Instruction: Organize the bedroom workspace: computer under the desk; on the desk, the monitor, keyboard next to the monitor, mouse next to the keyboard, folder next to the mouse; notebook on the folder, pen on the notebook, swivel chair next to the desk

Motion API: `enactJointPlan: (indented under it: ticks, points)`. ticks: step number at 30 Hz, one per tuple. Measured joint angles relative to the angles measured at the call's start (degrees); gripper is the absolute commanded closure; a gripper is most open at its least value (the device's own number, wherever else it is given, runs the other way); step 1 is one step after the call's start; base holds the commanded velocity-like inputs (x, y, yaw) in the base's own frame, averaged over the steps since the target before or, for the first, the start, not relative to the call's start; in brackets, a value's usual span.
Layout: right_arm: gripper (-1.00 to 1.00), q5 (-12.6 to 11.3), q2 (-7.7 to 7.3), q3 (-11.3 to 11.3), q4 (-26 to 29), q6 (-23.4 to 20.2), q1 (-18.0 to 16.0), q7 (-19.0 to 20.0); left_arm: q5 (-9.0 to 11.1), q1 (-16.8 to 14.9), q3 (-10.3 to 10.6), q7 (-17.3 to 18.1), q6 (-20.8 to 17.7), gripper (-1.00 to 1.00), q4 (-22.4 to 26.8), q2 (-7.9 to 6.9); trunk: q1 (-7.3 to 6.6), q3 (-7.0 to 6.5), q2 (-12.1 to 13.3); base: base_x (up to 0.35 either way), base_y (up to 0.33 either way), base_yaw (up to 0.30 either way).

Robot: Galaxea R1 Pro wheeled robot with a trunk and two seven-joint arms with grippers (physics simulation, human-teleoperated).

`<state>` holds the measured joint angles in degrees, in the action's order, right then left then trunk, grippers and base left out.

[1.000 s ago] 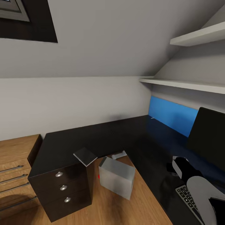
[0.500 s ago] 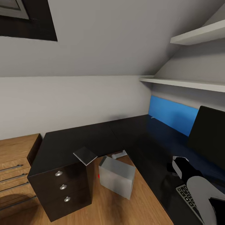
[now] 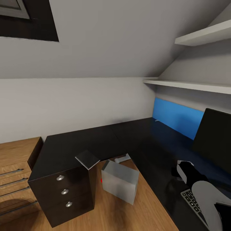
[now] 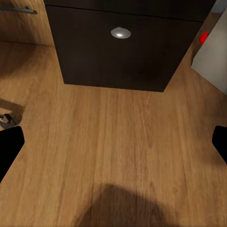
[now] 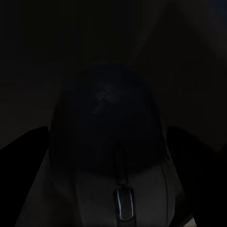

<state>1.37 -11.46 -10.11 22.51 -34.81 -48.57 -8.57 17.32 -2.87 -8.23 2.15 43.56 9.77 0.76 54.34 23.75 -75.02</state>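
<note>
A: So where does the right gripper (image 3: 175, 171) sit?
B: Low over the desk (image 3: 96, 141), with the mouse (image 5: 111, 151) right between its fingers (image 5: 28, 151). Whether they press the mouse or stand just off it, I cannot tell; it is too dark.
A: And around it?
B: The keyboard (image 3: 192, 200) lies just behind the gripper, near the arm; the monitor (image 3: 213, 141) stands beside it, further along the desk.
A: The left gripper (image 4: 113, 142)?
B: Spread wide over bare wood floor (image 4: 113, 142), holding nothing. The drawer unit (image 4: 118, 47) is ahead of it, with the computer (image 3: 120, 181) next to that.
</note>
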Motion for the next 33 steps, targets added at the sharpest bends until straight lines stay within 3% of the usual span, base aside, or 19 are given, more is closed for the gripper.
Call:
enactJointPlan:
  ticks: [28,29,33]
  points:
    - [1.0,0.21,-0.07,0.0,0.0,0.0,0.0,-0.05,-0.02,0.03,0.0,0.15,0.0,-1.0,0.0,-0.01,0.0,0.0,0.0,0.0,0.0,0.0]
    - [-1.0,0.22,-0.06,0.0,0.0,0.0,0.0,-0.06,-0.02,0.03,0.0,0.15,0.0,-1.0,0.0,-0.01,0.0,0.0,0.0,0.0,0.0,0.0]
    - [-1.0,0.22,-0.06,0.0,0.0,0.0,0.0,-0.09,-0.01,0.01,0.0,0.12,0.0,-1.0,0.0,-0.03,0.0,0.0,0.0,0.0,0.0,0.0]
